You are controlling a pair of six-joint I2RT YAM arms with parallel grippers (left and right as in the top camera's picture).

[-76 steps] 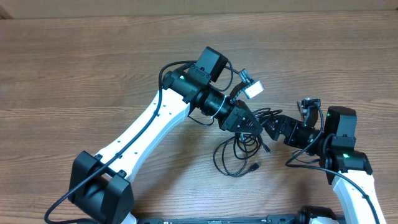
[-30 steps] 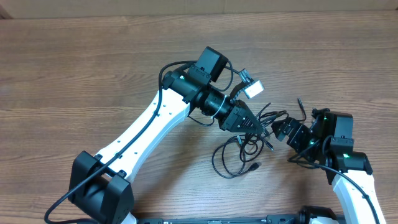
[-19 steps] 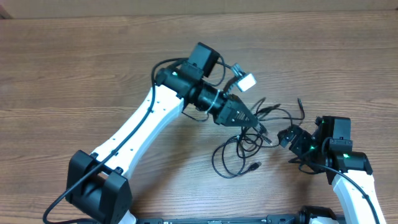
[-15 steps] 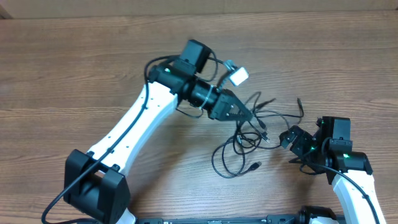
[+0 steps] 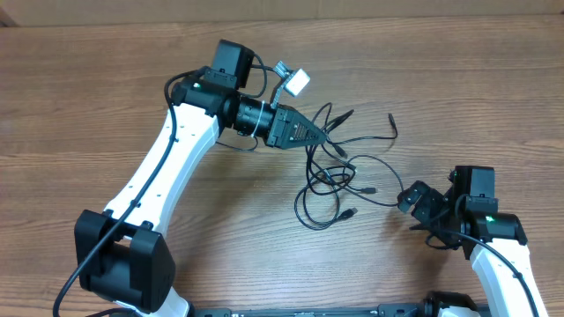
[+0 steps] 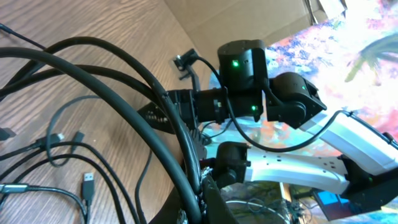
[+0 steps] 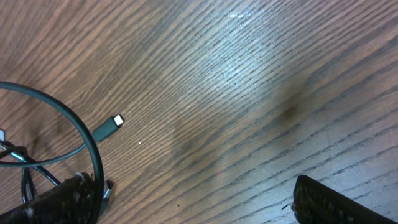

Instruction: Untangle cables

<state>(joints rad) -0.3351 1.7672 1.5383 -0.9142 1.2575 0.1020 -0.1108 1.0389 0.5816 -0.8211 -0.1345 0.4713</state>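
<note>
Several thin black cables (image 5: 339, 172) lie tangled on the wooden table, with plug ends fanned out to the right (image 5: 392, 119). My left gripper (image 5: 310, 136) is shut on a bunch of these cables at the tangle's upper left. In the left wrist view the cords (image 6: 124, 106) run across the table and converge into the closed jaws of the left gripper (image 6: 202, 190). My right gripper (image 5: 414, 197) stands open to the right of the tangle, with a cable loop touching its finger. In the right wrist view the right gripper (image 7: 199, 205) holds nothing; a cable loop (image 7: 78, 134) and a plug (image 7: 109, 127) lie by its left finger (image 7: 62, 199).
Bare wooden table (image 5: 106, 106) surrounds the tangle. A white camera (image 5: 298, 83) sits on the left arm's wrist just above the gripper. The right arm (image 6: 249, 81) shows in the left wrist view beyond the cables.
My left gripper has moved up and to the left with the cables in it, drawing the tangle out into looser strands. The right gripper has drawn back slightly to the right, still open.
</note>
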